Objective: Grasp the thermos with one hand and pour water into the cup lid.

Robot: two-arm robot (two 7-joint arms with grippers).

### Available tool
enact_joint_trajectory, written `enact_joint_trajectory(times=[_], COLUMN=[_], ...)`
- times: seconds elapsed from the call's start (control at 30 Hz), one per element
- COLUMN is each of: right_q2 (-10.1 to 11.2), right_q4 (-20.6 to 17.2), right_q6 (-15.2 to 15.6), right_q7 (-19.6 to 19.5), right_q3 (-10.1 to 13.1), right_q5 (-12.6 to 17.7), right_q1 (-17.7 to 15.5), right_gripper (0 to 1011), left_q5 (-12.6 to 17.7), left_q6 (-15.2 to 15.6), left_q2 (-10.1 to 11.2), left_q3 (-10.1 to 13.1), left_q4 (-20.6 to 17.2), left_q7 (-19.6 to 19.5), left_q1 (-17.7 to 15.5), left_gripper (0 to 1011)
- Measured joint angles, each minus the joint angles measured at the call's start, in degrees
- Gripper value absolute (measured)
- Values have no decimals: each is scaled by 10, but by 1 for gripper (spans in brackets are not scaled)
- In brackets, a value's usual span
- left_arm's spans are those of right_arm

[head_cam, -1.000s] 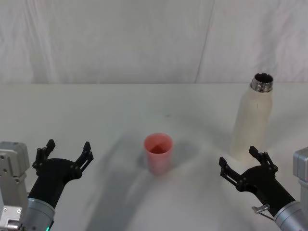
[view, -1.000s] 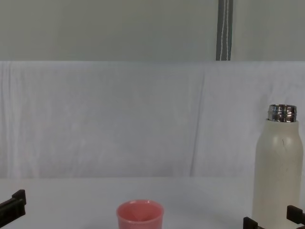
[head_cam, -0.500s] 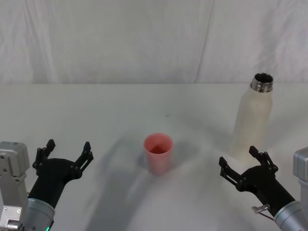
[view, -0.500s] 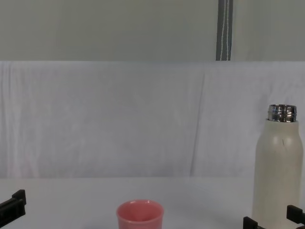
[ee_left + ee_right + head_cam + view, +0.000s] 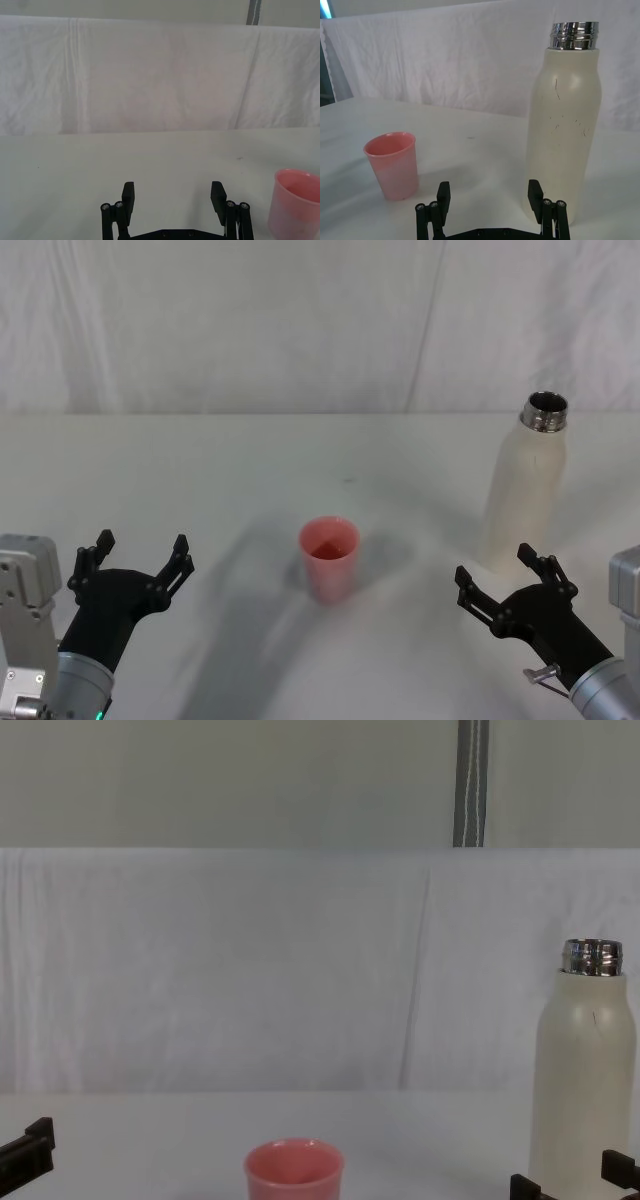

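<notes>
Nothing has shifted since a second ago, as far as I can see: both arms, the cup and the bottle sit where they were.

Nearest to me are my two grippers, one on each side. The left gripper (image 5: 140, 549) hovers low over the near left of the table (image 5: 200, 470), fingers spread wide and holding nothing. The right gripper (image 5: 501, 581) hovers at the near right, likewise spread and empty, aimed toward the thermos just beyond it; in the right wrist view its fingers (image 5: 536, 191) stand apart with the bottle's base close ahead but not between them.

Further out, I count one cup lid (image 5: 329, 558), salmon pink, upright with its mouth up, near the middle of the table, between the two grippers and well apart from both.

Farthest is one thermos (image 5: 522, 483), cream-white, standing upright at the far right with its steel neck uncapped, well right of the cup. Behind everything hangs a white cloth backdrop (image 5: 250, 320).
</notes>
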Motion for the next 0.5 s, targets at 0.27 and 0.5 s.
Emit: enact_joint_trajectory(times=[0.27, 0.5], right_q2=[0, 0], right_q4=[0, 0], right_q6=[0, 0], right_q7=[0, 0], right_q3=[0, 0], right_q5=[0, 0], right_q1=[0, 0], right_gripper=[1001, 1002], left_q5=[0, 0], left_q6=[0, 0], left_q2=[0, 0], left_q3=[0, 0], left_q4=[0, 0], left_q7=[0, 0], left_q1=[0, 0], left_gripper=[1001, 1001])
